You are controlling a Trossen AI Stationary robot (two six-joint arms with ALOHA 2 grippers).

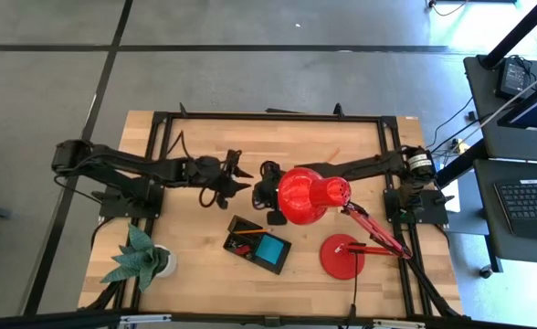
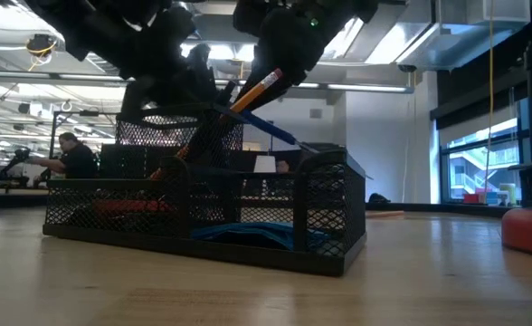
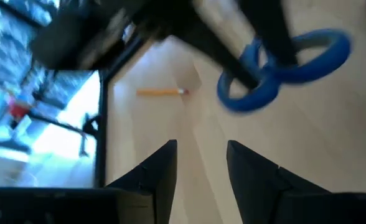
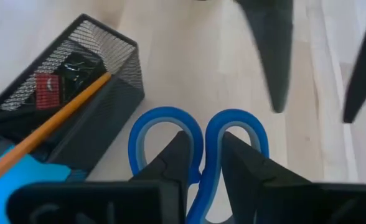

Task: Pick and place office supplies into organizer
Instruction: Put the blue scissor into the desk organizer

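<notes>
Wooden table (image 1: 205,238): red lamp (image 1: 312,196) overhangs right gripper (image 4: 203,163) clamping scissors (image 4: 233,134); left gripper (image 3: 200,163) apart

My bench (image 1: 205,274) is pale wood inside a black frame. A big red desk lamp (image 1: 312,196) leans over its middle, and the lamp's round red base (image 1: 341,257) sits near the right front corner. A green paper plant (image 1: 139,258) stands at the left front corner. Beyond the bench a person (image 2: 71,157) sits at a desk, and a keyboard (image 1: 533,203) lies on a side table.
</notes>
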